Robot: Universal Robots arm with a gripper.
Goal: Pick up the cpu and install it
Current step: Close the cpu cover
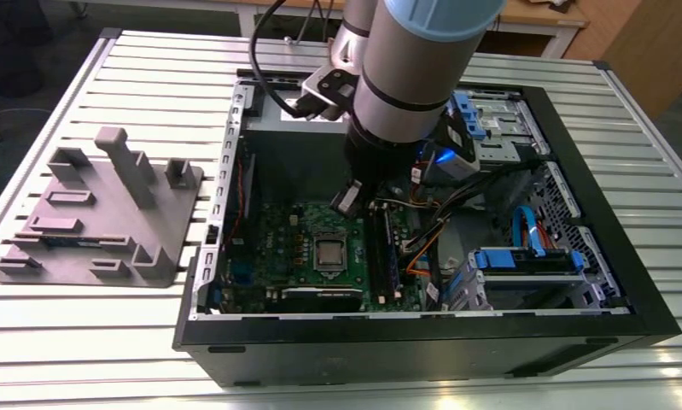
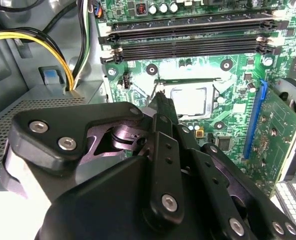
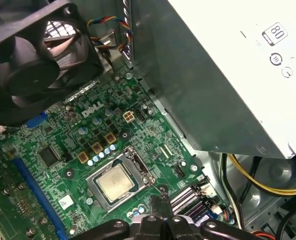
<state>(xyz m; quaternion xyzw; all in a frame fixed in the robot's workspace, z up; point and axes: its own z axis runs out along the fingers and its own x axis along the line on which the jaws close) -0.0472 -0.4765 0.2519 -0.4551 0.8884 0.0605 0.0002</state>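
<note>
In the first wrist view the cpu is already sitting in its socket mid-motherboard, so placing looks done. The gripper, fingers together and empty, is hovering by the socket's corner.

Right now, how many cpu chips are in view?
1. The cpu lies in the motherboard socket inside the computer case, near the gripper. Another could be hidden behind the arm.
</note>
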